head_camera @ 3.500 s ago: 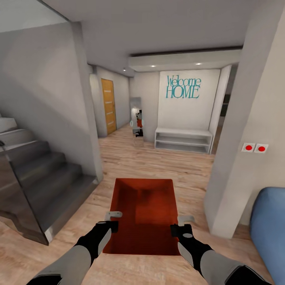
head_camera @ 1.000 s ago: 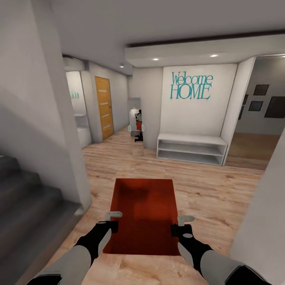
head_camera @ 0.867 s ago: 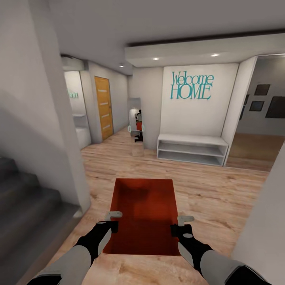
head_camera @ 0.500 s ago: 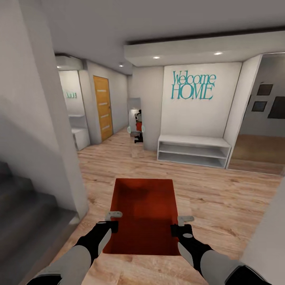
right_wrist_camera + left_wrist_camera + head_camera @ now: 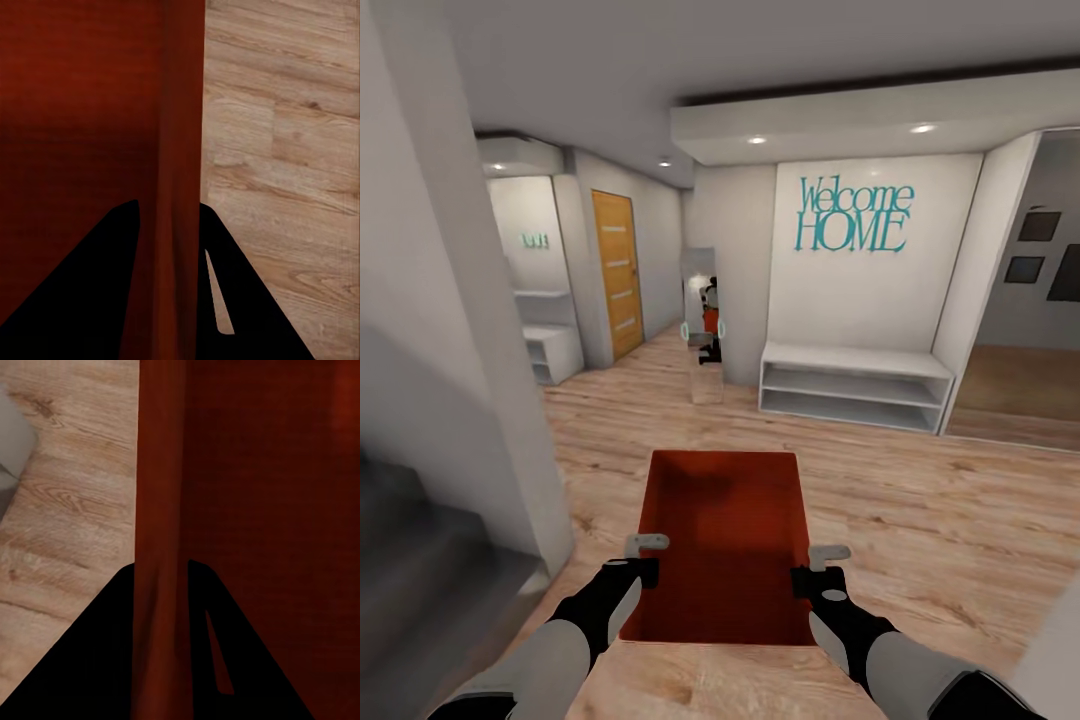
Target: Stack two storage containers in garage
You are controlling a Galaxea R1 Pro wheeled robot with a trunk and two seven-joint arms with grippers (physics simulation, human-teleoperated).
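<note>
My left gripper [image 5: 643, 562] is clamped on the left wall of the storage container [image 5: 725, 540], right gripper [image 5: 815, 568] clamped on the right wall. In both wrist views the thin orange-red wall runs between my dark fingers [image 5: 90, 660], pinched tight. Container hangs level in front of me, open top up, nothing inside, above the light plank floor [image 5: 920, 500]. I make out just one bin; can't tell if a 2nd is nested in it. Further out: grey wall [image 5: 430, 330] near left, white shelf bench [image 5: 855, 385] under the Welcome HOME lettering [image 5: 853, 215] far ahead, orange door [image 5: 616, 272] far left. Prob still transit to the garage. To do it well: keep both grips even, bin level, steer w/ margin off the left wall corner, no jerky turns.
</note>
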